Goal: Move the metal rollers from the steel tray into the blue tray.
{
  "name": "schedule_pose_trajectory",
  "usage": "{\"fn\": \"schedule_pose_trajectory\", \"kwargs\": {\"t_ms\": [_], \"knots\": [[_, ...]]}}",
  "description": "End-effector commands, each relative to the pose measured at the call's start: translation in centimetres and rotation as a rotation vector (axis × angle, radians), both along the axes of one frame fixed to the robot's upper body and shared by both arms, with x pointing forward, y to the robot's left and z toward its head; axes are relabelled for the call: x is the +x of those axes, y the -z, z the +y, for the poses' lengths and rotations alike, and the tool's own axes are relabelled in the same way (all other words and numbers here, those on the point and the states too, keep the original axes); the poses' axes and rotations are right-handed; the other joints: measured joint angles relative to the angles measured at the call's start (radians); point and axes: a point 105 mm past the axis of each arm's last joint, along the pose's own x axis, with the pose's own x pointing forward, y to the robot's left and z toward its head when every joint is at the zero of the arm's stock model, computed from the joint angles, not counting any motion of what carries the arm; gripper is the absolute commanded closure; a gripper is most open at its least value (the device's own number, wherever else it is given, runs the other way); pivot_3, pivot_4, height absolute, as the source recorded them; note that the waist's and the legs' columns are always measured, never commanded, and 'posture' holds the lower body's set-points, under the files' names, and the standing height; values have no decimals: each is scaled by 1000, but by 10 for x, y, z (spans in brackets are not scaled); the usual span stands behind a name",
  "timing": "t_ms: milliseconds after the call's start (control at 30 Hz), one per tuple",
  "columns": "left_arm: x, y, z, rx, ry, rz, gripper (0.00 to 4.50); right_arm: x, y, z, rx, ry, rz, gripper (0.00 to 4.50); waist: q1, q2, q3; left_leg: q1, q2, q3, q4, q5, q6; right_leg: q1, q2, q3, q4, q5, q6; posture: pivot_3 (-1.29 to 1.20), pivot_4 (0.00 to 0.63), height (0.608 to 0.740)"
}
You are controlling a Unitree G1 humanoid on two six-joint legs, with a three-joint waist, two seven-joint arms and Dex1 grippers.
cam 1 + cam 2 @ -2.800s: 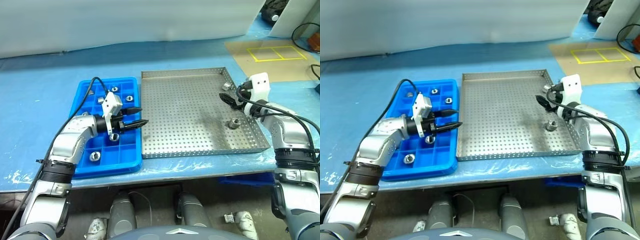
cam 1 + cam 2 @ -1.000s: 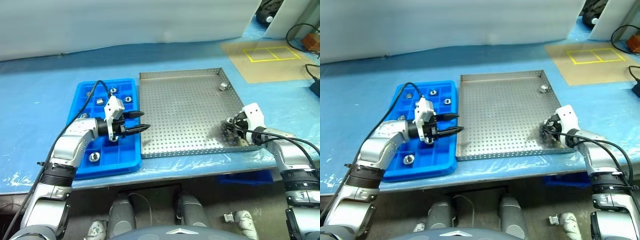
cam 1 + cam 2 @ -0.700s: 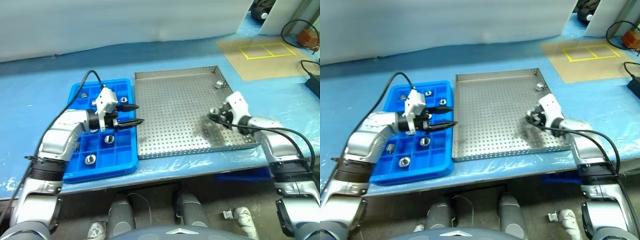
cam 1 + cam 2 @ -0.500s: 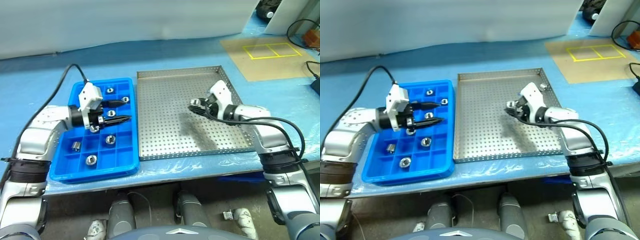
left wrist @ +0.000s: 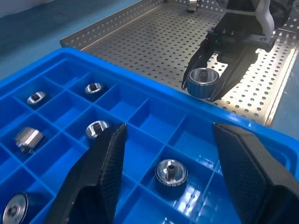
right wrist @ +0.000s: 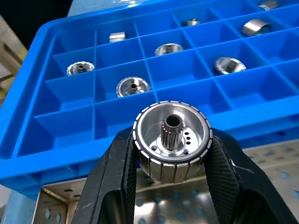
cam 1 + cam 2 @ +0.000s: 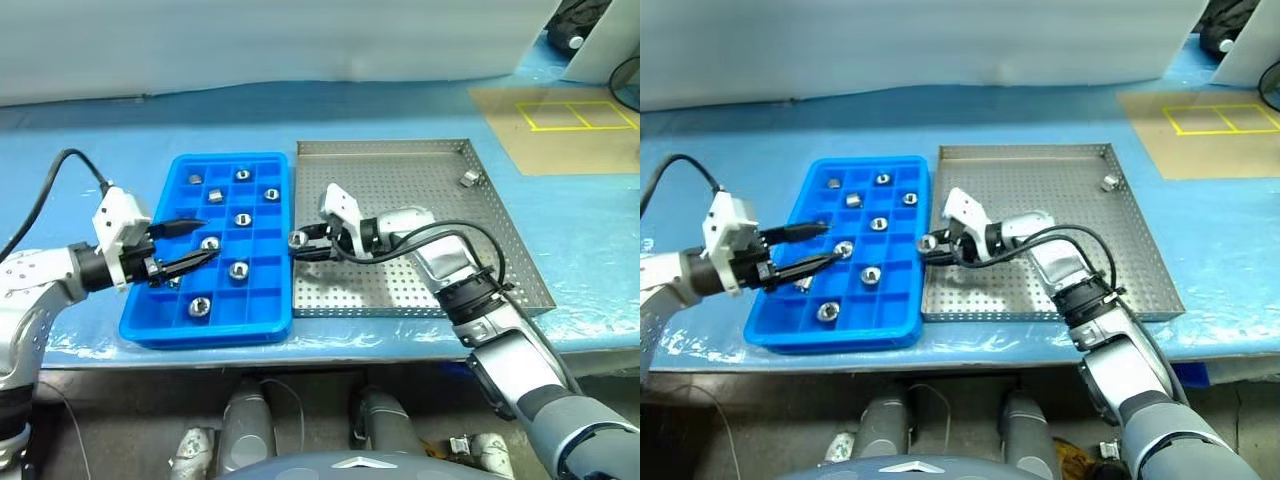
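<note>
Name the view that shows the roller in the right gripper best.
The right wrist view: the held roller is close and face-on, clamped between the right gripper's fingers, toothed bore and ribbed rim visible. The left wrist view shows it smaller, beyond the blue tray; the eye views show a tiny glint at the fingertips.

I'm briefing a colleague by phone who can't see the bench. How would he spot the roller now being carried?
Find the blue tray beside the steel tray. At their shared edge, the right pincer is shut on a ribbed silver roller. Unlike the rollers in the blue tray, it sits in no compartment but is held above the rim.
</note>
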Motion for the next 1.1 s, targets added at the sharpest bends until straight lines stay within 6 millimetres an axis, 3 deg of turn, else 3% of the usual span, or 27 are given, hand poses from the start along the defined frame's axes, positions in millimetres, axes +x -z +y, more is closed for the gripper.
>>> {"fn": "schedule_pose_trajectory", "kwargs": {"t_ms": [33, 267, 467, 733, 1000, 1100], "knots": [[-9, -14, 2, 7, -33, -57, 1411, 3, -19, 17, 36, -63, -79, 2874, 5, 0, 0, 0, 0, 0, 0, 0, 0, 0, 0, 0, 0, 0, 0, 211, 150, 740], [-12, -13, 1, -7, -53, -58, 1411, 14, -32, 35, 85, -59, -130, 2874, 12, 0, 0, 0, 0, -1, 0, 1, -1, 0, 0, 0, 1, 0, 0, 226, 150, 740], [-8, -8, -2, -14, -53, -57, 1411, 18, -29, 42, 99, -21, -130, 2874, 22, 0, 0, 0, 0, -1, -1, 1, -1, -1, 1, 0, 1, 0, 0, 216, 150, 740], [-2, -8, -7, -20, -36, -61, 1411, 30, -26, 38, 97, 55, -173, 2874, 24, 0, 0, 0, 0, -1, 0, 1, -2, -1, 1, 0, 1, 0, 0, 191, 150, 740], [0, -7, -10, -23, -17, -58, 1411, 32, -26, 33, 100, 80, -182, 197, 21, 0, 0, 0, 0, -1, -1, 1, -2, -1, 1, 0, 1, 0, 0, 174, 150, 740], [1, -8, -11, -22, -13, -58, 1411, 33, -28, 32, 108, 90, -187, 11, 22, 0, 0, 0, 0, -1, 0, 1, -2, -1, 1, 0, 1, 0, 0, 163, 150, 740]]}}
